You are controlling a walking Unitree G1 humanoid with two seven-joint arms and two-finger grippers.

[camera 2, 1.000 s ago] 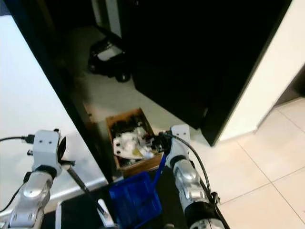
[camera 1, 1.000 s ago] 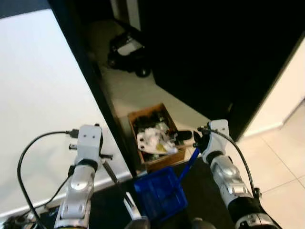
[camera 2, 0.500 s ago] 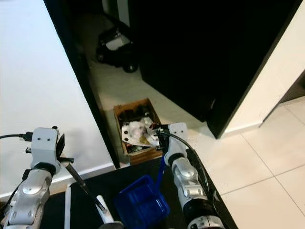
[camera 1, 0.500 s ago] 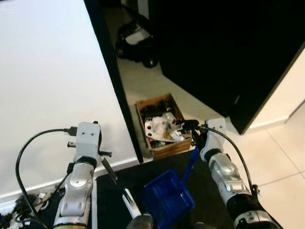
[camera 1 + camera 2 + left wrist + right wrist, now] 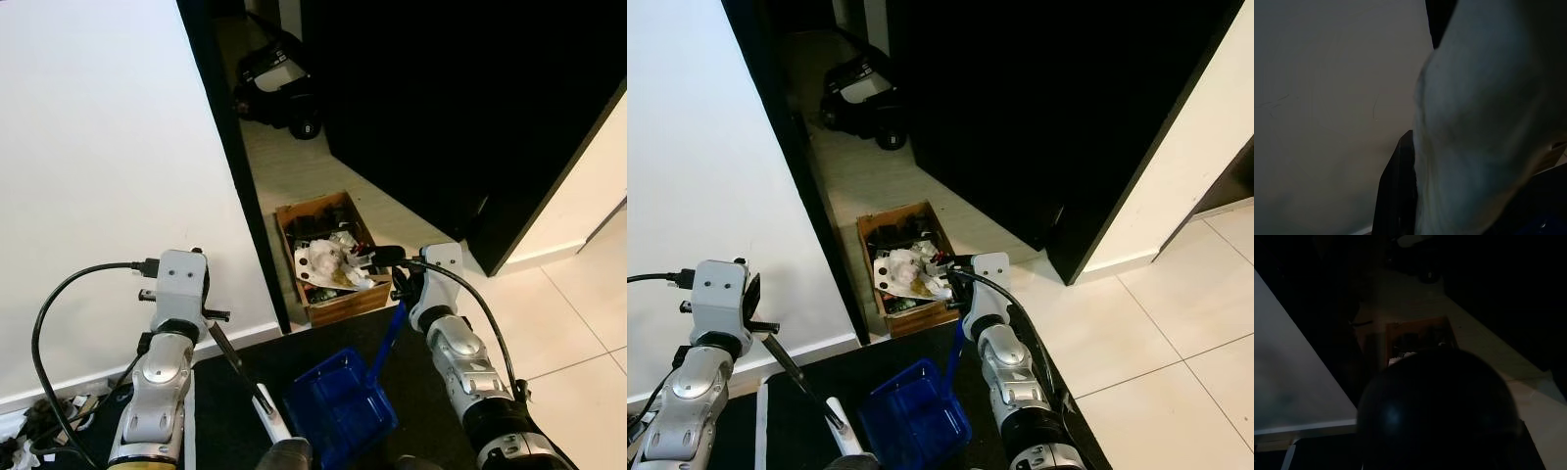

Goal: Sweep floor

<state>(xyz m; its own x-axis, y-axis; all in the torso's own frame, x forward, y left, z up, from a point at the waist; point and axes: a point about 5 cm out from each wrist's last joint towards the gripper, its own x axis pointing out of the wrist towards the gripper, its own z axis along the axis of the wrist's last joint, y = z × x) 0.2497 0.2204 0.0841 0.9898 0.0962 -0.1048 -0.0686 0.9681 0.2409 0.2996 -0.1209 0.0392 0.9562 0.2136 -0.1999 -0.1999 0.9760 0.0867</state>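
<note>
A white wall (image 5: 88,147) spans nine to twelve o'clock. The wooden box (image 5: 333,257) of litter sits at center, the blue dustpan (image 5: 340,409) at six o'clock below the right gripper (image 5: 400,284), its handle running toward one o'clock. The left gripper (image 5: 211,323) holds the broom handle (image 5: 240,370); whether either gripper's fingers are closed is unclear.

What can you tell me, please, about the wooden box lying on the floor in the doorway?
The wooden box is a shallow open-topped crate of brown wood, set at a slight angle on the pale floor just inside the doorway, beside the dark door frame. It is full of crumpled white paper and dark odds and ends. Its near end meets the edge of the black mat. The blue dustpan lies just short of it.
</note>
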